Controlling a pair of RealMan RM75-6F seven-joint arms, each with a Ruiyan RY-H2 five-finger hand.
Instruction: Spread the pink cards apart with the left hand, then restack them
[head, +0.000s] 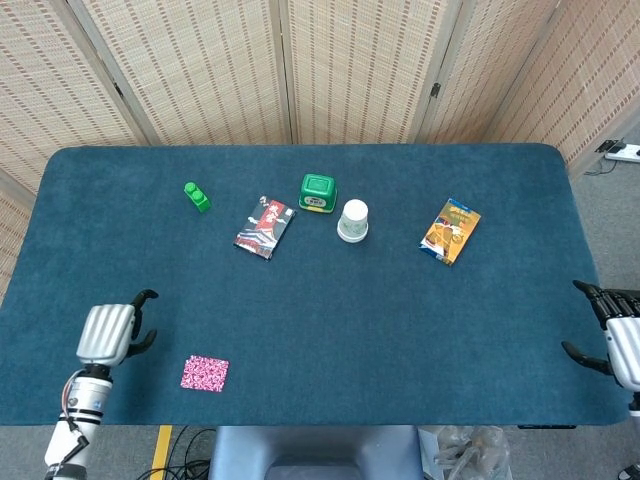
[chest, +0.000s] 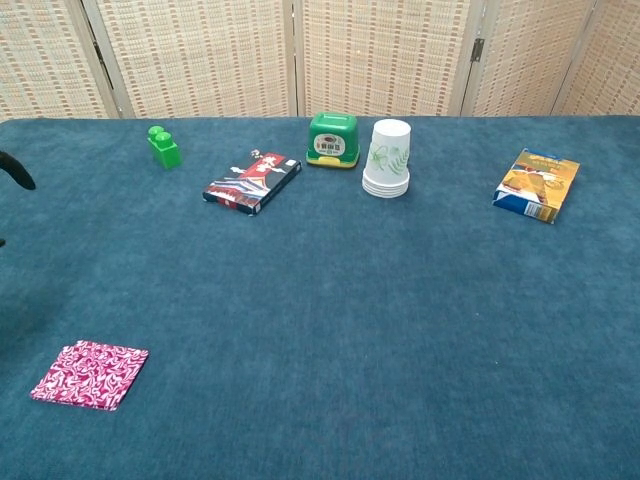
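Woven rattan screens (head: 350, 70) back a table covered in dark teal felt (head: 320, 320); I read the tabletop as a clock face, with my own edge at 6.

Nearest, about 7 o'clock: small square stack of pink cards with a white swirl print (head: 204, 373), lying flat and squared up, alone on the cloth. My judgement: light, thin, glossy, so they should slide over one another easily, though the nap will drag on the bottom card. I'd press fingertips flat on the top face and sweep sideways to fan them; for restacking, push in from the edges. Lifting from flat looks awkward, as there is no lip to catch.

Left hand (head: 107, 332) hovers at 8 o'clock, beside the cards and clear of them, fingers spread, nothing in it. Only a dark fingertip shows at the chest view's left margin.

Right hand (head: 612, 343) sits off the table's edge at 4 o'clock, fingers apart, holding nothing.

Farther, around centre to 12: red, black and white flat box (chest: 252, 181), printing too small to read; stack of white paper cups with a green leaf motif (chest: 388, 158); green plastic box with a small panel on its front (chest: 333, 139), markings unreadable; green toy brick (chest: 163, 146) towards 10; orange and blue snack packet (chest: 538, 184) towards 2, no lettering legible.
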